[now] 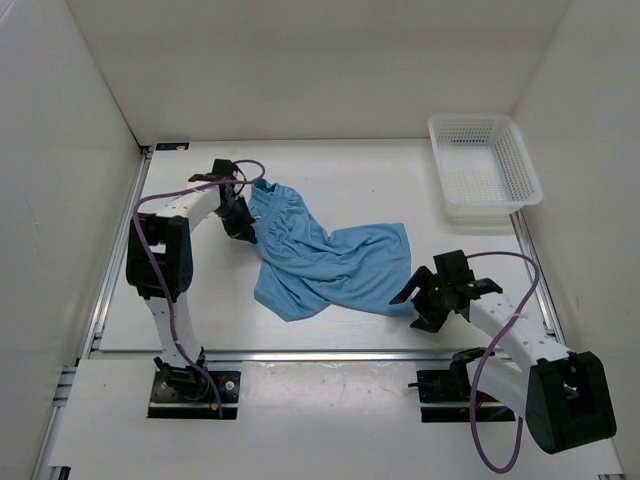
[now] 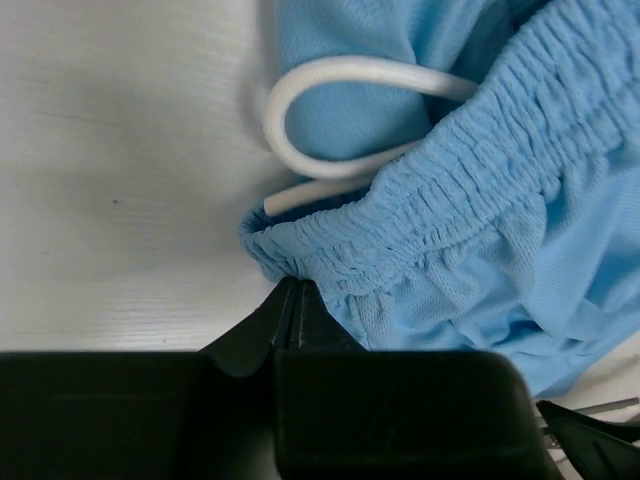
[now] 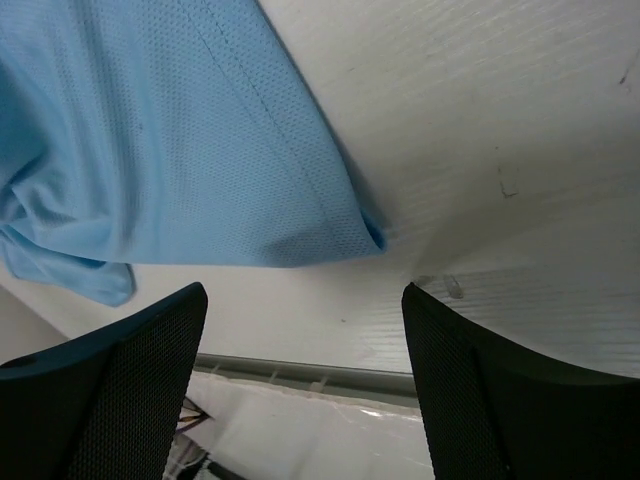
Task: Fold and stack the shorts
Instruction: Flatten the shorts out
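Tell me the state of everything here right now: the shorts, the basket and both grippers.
shorts: unfolded, lying crumpled.
left gripper: jaws shut on the waistband.
right gripper: jaws open, empty, beside a leg hem.
basket: upright, empty.

Left arm [image 1: 158, 255]: rises from its base at the near edge, elbow raised, forearm reaching toward the far side, wrist bent back downward. Left gripper [image 2: 291, 297]: jaws brought together, tips meeting at the waistband edge of the shorts [image 2: 480, 190]. Fabric appears pinched between them, though the finger bodies hide the contact itself.

Right arm [image 1: 520, 345]: elbow folded low and out to the right near its base, forearm running forward and inward, held low. Right gripper [image 3: 303, 292]: jaws spread wide, both fingers [image 3: 120, 390] apart with nothing between them, tips hanging clear above the surface.
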Motion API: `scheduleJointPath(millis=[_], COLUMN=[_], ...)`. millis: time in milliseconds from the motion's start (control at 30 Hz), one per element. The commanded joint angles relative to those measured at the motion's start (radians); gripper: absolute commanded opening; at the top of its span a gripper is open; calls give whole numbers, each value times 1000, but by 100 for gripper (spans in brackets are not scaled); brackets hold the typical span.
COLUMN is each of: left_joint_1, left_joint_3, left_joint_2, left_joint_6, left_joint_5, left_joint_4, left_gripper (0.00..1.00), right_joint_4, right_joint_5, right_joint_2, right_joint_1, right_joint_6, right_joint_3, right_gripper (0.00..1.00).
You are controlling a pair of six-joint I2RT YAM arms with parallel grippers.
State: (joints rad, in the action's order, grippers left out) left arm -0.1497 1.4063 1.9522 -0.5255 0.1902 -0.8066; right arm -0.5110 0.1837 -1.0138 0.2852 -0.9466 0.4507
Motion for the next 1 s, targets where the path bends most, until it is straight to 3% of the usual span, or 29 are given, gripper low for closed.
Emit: scheduleJointPath(millis=[0,200,233,333,367,400,533,633,667,700,767,800,833,933,967], left_joint_1=[-5,-5,-5,-5,-5,-5,-5,13,13,25,48,67,76,50,41], left_joint_3=[68,121,131,175,189,207,389,590,779,881,1137,1149,1111,825,668], left_joint_2=[-79,-171,-185,-194,-194,-194,-162,-64,-32,0,65,36,-43,-245,-290], left_joint_6=[13,13,13,13,13,24,50,73,73,82,82,38,19,-11,-11], left_joint_5=[37,37,46,46,46,46,26,-17,-17,-17,3,27,49,74,65], left_joint_4=[20,-29,-39,-74,-98,-111,-180,-286,-327,-362,-448,-422,-398,-269,-258], left_gripper=[10,10,10,10,10,10,10,10,10,10,10,10,10,10,10], right_joint_4=[115,241,276,380,394,373,324,245,220,186,97,83,74,63,63], right_joint_5=[53,43,30,-45,-62,-85,-165,-228,-228,-237,-246,-256,-256,-270,-280], right_joint_2=[-2,-63,-72,-133,-178,-201,-282,-373,-434,-465,-523,-514,-503,-427,-401], right_joint_1=[-3,-3,-3,-3,-3,-3,-3,-3,-3,-3,-3,-3,-3,-3,-3], right_joint_6=[-136,-191,-192,-176,-157,-120,-21,63,87,109,163,199,210,210,210], right_joint_3=[-4,-53,-76,-86,-46,-11,222,529,621,817,989,1119,1131,1051,1010], right_gripper=[83,70,56,29,4,0,0,0,0,0,0,0,0,0,0])
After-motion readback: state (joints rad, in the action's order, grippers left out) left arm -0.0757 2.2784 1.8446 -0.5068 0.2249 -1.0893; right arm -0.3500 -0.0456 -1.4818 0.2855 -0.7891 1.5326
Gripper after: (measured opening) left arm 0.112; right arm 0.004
